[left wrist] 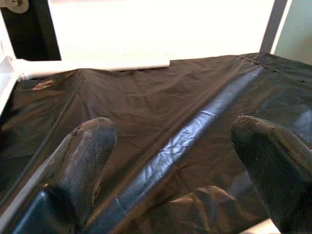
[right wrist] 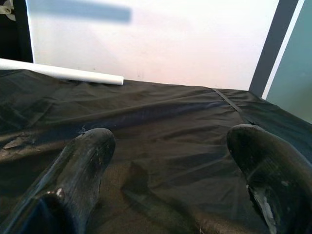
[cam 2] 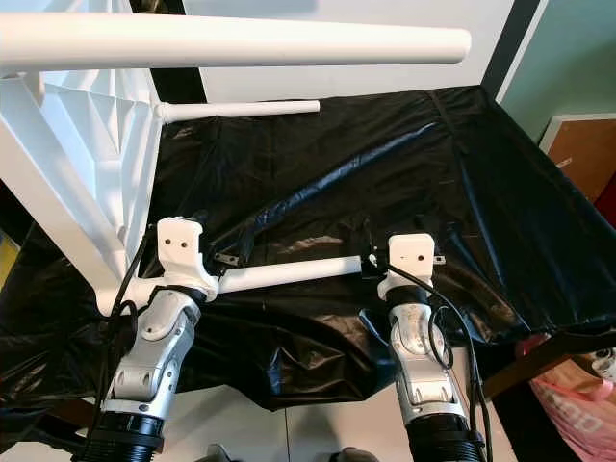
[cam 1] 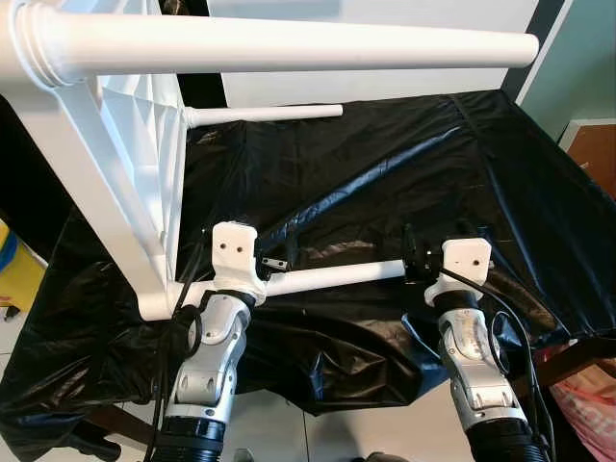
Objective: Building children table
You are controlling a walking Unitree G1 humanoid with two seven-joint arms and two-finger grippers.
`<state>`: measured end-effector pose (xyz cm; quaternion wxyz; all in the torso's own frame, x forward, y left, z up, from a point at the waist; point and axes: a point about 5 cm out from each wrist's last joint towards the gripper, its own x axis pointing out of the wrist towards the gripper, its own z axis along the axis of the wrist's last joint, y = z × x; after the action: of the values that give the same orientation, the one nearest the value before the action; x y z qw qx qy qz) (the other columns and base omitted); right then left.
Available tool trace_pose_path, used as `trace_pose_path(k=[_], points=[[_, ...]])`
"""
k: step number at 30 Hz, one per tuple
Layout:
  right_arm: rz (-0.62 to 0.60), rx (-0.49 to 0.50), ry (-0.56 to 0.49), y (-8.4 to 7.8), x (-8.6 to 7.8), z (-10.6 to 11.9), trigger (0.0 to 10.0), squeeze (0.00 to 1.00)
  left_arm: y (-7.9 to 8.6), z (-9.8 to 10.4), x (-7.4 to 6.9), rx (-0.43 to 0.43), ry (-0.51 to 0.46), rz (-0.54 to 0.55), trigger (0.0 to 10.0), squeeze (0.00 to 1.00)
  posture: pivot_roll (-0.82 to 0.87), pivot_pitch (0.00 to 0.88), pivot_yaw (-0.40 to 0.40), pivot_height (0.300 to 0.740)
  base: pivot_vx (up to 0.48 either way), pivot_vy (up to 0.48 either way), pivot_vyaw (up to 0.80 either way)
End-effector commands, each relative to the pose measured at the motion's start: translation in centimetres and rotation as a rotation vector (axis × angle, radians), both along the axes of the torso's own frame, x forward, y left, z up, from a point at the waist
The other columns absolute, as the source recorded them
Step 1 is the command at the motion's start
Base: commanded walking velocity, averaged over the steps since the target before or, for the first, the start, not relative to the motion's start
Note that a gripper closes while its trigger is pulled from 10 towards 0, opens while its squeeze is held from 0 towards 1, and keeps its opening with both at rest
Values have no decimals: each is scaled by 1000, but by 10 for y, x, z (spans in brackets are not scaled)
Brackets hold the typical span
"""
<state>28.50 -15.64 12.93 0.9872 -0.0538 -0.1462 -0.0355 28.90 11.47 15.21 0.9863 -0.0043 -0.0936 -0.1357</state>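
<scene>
A white children's table (cam 1: 135, 135) lies on its side at the left of the black sheet, ribbed underside facing right. Three white legs stick out of it: a high one (cam 1: 289, 43) close to the camera, a far one (cam 1: 265, 114) low over the sheet, and a near one (cam 1: 332, 277) running between my two wrists. My left gripper (left wrist: 173, 131) is open over the sheet with nothing between its fingers, just above the near leg's base. My right gripper (right wrist: 168, 139) is open and empty by that leg's free end. Both point toward the far leg (right wrist: 63, 73).
The black sheet (cam 1: 404, 173) covers the whole work surface and hangs over its front edge. A white board (cam 1: 385, 85) stands behind it. A yellow object (cam 1: 14, 274) is at the left on the floor, a pink bag (cam 1: 587, 404) at the lower right, a brown panel (cam 1: 597, 154) further back on the right.
</scene>
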Motion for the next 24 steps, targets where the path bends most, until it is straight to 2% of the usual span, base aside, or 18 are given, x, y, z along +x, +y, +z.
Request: trace_pose_path(k=[1,13,21,24], points=[[2,-6,14,-1,-1,-1,10000,0,-1,-1,-3,-1,8,-8,10000,0,-73,56,-16,740,0,0,0],[2,-6,16,-1,0,-1,10000,0,0,-1,-3,1,8,-5,10000,0,-72,57,-15,740,0,0,0],[1,-4,17,0,-1,-1,10000,0,0,0,-3,33,-2,-1,10000,0,-72,61,-12,740,0,0,0],[-1,-3,19,-1,0,-2,10000,0,1,0,-2,12,6,-3,10000,0,-71,66,-10,740,0,0,0]])
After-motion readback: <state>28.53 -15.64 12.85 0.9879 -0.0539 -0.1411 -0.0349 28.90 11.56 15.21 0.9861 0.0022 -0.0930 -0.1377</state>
